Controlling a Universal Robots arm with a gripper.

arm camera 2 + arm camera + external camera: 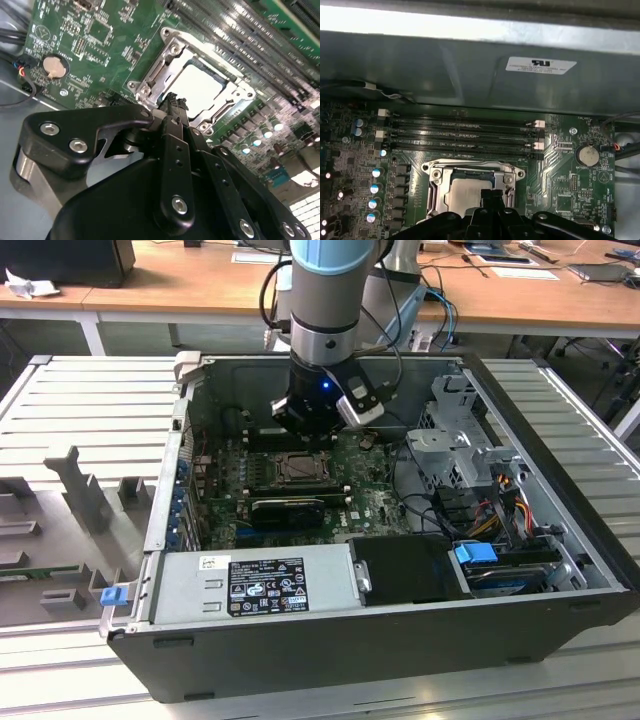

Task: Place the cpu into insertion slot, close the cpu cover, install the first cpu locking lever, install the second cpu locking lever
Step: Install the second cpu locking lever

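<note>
The cpu lies flat in the insertion slot, pale silvery face up. The cpu cover, a silvery frame plate, is down around it, and the chip shows through its window. In the first wrist view the cpu sits inside the same cover. My gripper is shut, with nothing visible between its black fingers. Its tips stand at the socket's edge, near a corner of the cover frame. In the exterior view the gripper hangs low over the board just behind the socket.
Long memory slots run beside the socket, below the case wall. A coin cell sits on the green board. A black finned card, the power supply and a drive cage crowd the case.
</note>
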